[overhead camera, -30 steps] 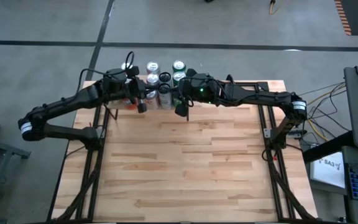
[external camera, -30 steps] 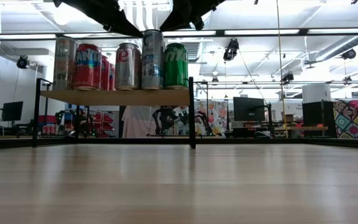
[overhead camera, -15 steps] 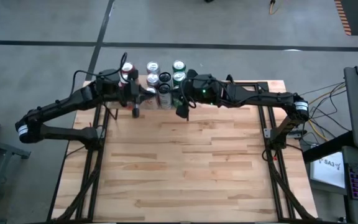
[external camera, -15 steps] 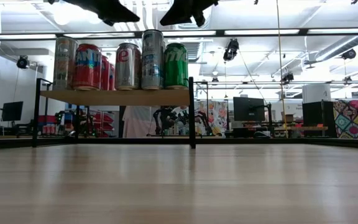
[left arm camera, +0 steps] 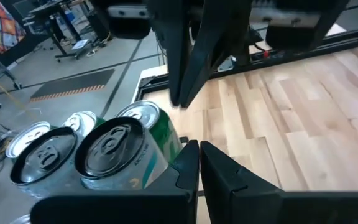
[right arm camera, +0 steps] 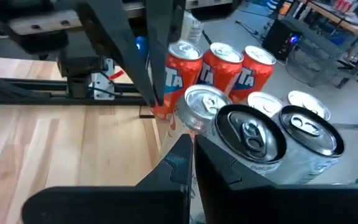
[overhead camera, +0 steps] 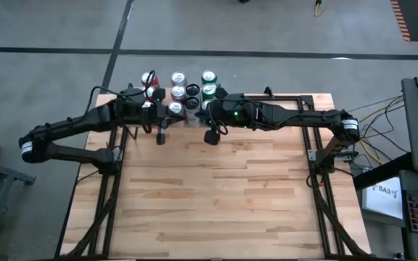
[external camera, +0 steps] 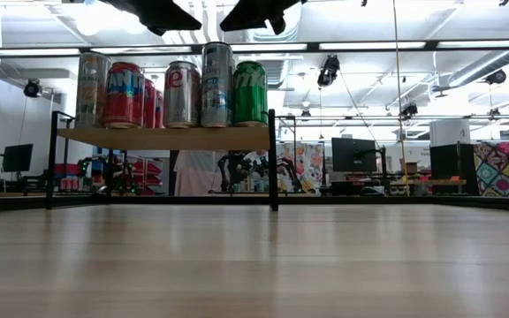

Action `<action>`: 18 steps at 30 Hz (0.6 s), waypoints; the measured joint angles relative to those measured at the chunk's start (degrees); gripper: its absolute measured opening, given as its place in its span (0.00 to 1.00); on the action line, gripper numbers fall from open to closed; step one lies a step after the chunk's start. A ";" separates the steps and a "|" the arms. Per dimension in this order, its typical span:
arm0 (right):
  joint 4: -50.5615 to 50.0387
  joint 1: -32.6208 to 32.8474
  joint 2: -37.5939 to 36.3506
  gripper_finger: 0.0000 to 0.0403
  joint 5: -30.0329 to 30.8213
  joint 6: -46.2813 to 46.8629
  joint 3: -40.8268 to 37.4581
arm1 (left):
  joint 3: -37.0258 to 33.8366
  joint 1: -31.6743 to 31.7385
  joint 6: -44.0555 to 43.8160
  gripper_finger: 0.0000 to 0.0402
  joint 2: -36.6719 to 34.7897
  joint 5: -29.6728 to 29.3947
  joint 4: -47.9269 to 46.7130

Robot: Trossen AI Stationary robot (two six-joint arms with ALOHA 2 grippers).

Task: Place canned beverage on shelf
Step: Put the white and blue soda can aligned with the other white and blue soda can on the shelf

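High view: shelf [overhead camera: 167, 116] sits upper centre, cans [overhead camera: 192, 91] upright on it. Both grippers closed and empty, just above the shelf edge; cans lie up-frame of each. Left gripper [overhead camera: 161, 136] and right gripper [overhead camera: 211, 136] about equally near.

a patterned quilt [external camera: 505, 170] hangs far off in the room, beside dark monitors [external camera: 353, 155].

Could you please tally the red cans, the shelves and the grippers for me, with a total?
red cans: 3
shelf: 1
grippers: 2, the left gripper and the right gripper, both shut
Total: 6
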 joint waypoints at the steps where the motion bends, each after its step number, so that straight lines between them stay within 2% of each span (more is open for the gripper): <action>1: 0.22 0.01 0.14 0.02 0.03 0.13 0.00 | 0.00 -0.15 -0.40 0.00 -0.03 -0.11 0.00; 10: 0.35 -0.14 2.06 0.02 0.49 0.99 -0.11 | 0.00 -0.26 -1.80 0.00 -0.12 -1.33 -0.04; 18: 0.27 -0.14 2.10 0.02 7.94 0.79 -0.11 | 0.00 -0.26 -1.80 0.00 -0.07 -1.35 -0.07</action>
